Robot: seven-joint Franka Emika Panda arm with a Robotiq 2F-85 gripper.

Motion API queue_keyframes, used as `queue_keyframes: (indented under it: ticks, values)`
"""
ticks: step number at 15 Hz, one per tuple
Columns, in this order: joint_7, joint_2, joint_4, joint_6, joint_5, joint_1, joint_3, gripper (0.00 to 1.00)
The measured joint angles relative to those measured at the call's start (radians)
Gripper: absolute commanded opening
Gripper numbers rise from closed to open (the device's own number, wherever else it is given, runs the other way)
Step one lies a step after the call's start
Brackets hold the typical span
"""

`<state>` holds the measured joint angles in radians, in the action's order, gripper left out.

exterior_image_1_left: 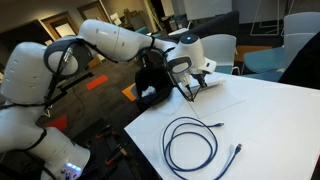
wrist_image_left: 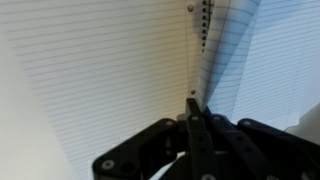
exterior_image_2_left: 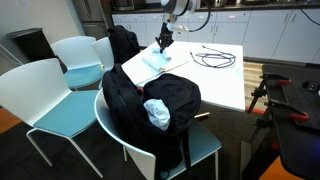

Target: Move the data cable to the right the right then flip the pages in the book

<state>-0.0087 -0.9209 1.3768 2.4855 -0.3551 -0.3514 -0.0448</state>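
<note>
The book [exterior_image_1_left: 214, 79] lies open at the far end of the white table [exterior_image_1_left: 260, 120]; in the wrist view its lined pages [wrist_image_left: 90, 70] fill the frame. My gripper [exterior_image_1_left: 187, 88] is raised over the book, also seen in an exterior view [exterior_image_2_left: 163, 43]. In the wrist view the jaws [wrist_image_left: 192, 104] are closed together on the edge of one page [wrist_image_left: 250, 60], which rises off the book. The data cable [exterior_image_1_left: 190, 140] lies in loose dark loops on the table, apart from the book, and shows in both exterior views [exterior_image_2_left: 212, 57].
A black lumpy bag [exterior_image_2_left: 150, 105] with a white wad on it sits on a chair at the table's end. Another dark bag [exterior_image_2_left: 124, 44] sits on a chair beside the book. White and teal chairs [exterior_image_2_left: 45, 95] surround the table.
</note>
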Motion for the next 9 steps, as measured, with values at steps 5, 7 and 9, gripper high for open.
queue_keyframes:
  ticks: [5, 7, 9]
  values:
    - [0.147, 0.063, 0.086, 0.008, 0.141, 0.136, 0.165, 0.01]
    - [0.200, 0.068, 0.103, 0.018, 0.199, 0.181, 0.218, 0.01]
    - [0.242, 0.069, 0.116, 0.047, 0.249, 0.214, 0.259, 0.29]
